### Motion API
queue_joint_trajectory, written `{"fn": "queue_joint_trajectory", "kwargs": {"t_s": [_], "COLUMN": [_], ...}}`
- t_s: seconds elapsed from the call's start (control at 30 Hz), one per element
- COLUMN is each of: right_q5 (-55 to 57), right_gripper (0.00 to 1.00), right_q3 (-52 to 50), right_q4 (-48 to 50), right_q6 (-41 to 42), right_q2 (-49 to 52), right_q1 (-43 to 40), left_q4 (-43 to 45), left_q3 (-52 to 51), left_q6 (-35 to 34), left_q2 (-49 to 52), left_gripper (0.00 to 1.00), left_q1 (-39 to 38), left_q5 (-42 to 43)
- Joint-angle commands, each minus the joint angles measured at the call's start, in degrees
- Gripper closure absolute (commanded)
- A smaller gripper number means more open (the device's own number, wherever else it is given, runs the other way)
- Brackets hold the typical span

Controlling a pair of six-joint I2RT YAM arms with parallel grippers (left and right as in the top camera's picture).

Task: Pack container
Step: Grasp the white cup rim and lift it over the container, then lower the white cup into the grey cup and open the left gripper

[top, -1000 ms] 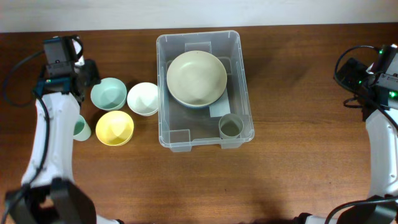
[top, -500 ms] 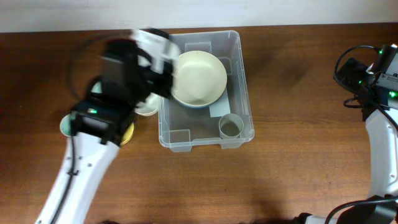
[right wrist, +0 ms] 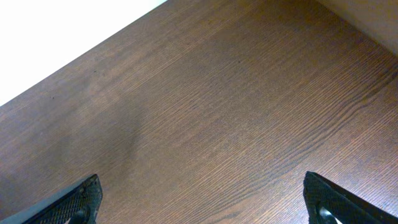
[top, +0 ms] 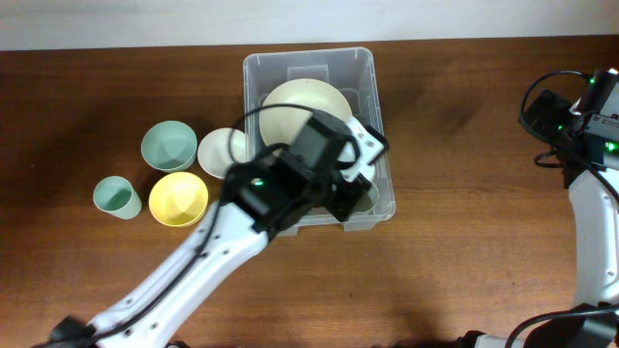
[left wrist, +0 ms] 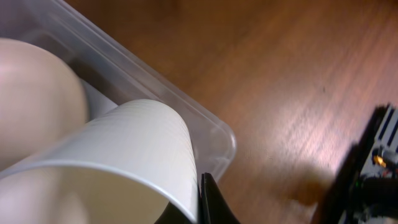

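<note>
My left gripper (left wrist: pixel 200 198) is pinched shut on the rim of a pale cup (left wrist: pixel 124 149), over the near right corner of the clear container (top: pixel 308 58). The container sits mid-table and holds a large cream bowl (top: pixel 295 101). My right gripper (right wrist: pixel 204 202) hangs spread wide above the table (right wrist: pixel 205 106).

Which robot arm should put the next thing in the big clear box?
Left. The left gripper is shut on a white cup over the container, so it probably just lowers it. The right gripper is open, empty, far off to the side.
</note>
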Motion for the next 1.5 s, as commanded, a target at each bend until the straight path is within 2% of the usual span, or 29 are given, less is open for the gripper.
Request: {"fn": "queue_joint_trajectory", "kwargs": {"t_s": [0.0, 0.3, 0.57, 0.6, 0.63, 0.73, 0.8, 1.0, 1.13, 1.37, 1.47], "right_q5": [0.52, 0.5, 0.52, 0.5, 0.52, 0.52, 0.52, 0.52, 0.52, 0.52, 0.52], "right_gripper": [0.01, 0.01, 0.01, 0.01, 0.01, 0.01, 0.01, 0.01, 0.01, 0.01, 0.01], "right_q3": [0.59, 0.59, 0.61, 0.59, 0.59, 0.61, 0.59, 0.59, 0.61, 0.59, 0.59], "right_q4": [0.09, 0.09, 0.09, 0.09, 0.09, 0.09, 0.09, 0.09, 0.09, 0.09, 0.09], "right_q6": [0.04, 0.04, 0.04, 0.04, 0.04, 0.04, 0.04, 0.04, 0.04, 0.04, 0.04], "right_q2": [-0.35, -0.35, -0.35, -0.35, -0.35, -0.35, -0.35, -0.35, -0.35, -0.35, -0.35], "right_q1": [-0.11, -0.11, -0.11, -0.11, -0.11, -0.11, -0.11, -0.11, -0.11, -0.11, -0.11], "left_q4": [-0.02, -0.24, -0.24, -0.22, -0.17, 0.22, 0.63, 0.92, -1.25, -10.19, -13.25], "left_q3": [0.52, 0.52, 0.52, 0.52, 0.52, 0.52, 0.57, 2.23, 4.96, 11.04, 12.0], "left_q6": [0.87, 0.87, 0.87, 0.87, 0.85, 0.85, 0.85, 0.87, 0.61, -3.5, -3.5], "left_q2": [2.84, 7.8, 9.53, 9.53, 9.53, 9.53, 9.49, 9.4, 9.09, 7.43, 6.23], "left_gripper": [1.0, 0.99, 0.99, 0.84, 0.65, 0.46, 0.38, 0.36, 0.36, 0.37, 0.33], "left_q1": [-1.84, -3.76, -3.76, -3.76, -3.76, -3.76, -3.76, -2.47, 0.81, 12.68, 19.39], "left_q5": [0.63, 0.35, -4.57, -4.57, -4.57, -4.55, -4.55, -5.25, -9.01, -13.4, -13.42]}}
